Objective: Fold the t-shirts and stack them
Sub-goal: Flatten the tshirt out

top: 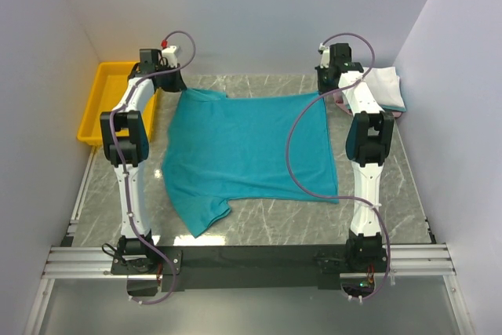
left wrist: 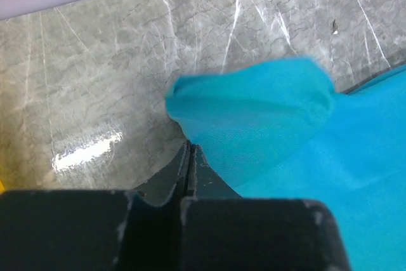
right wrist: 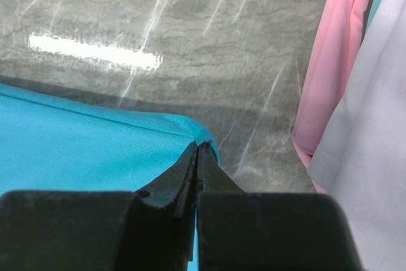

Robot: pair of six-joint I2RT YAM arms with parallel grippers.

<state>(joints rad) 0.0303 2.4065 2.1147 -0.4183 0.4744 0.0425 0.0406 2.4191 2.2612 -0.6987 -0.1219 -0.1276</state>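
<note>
A teal t-shirt (top: 247,151) lies spread flat on the marble table, one sleeve pointing toward the near edge. My left gripper (top: 177,84) is at its far left corner, jaws shut on a bunched fold of the teal cloth (left wrist: 254,109); in the left wrist view the gripper (left wrist: 189,148) meets the fold's edge. My right gripper (top: 328,90) is at the far right corner. In the right wrist view this gripper (right wrist: 199,146) is shut on the hem corner of the t-shirt (right wrist: 95,144). A stack of folded t-shirts (top: 386,88), white over pink, lies at the back right.
A yellow bin (top: 102,103) stands on the table at the back left by the left wall. The folded pink shirt (right wrist: 323,93) and white shirt (right wrist: 374,131) lie close to the right of my right gripper. Walls close in the back and both sides.
</note>
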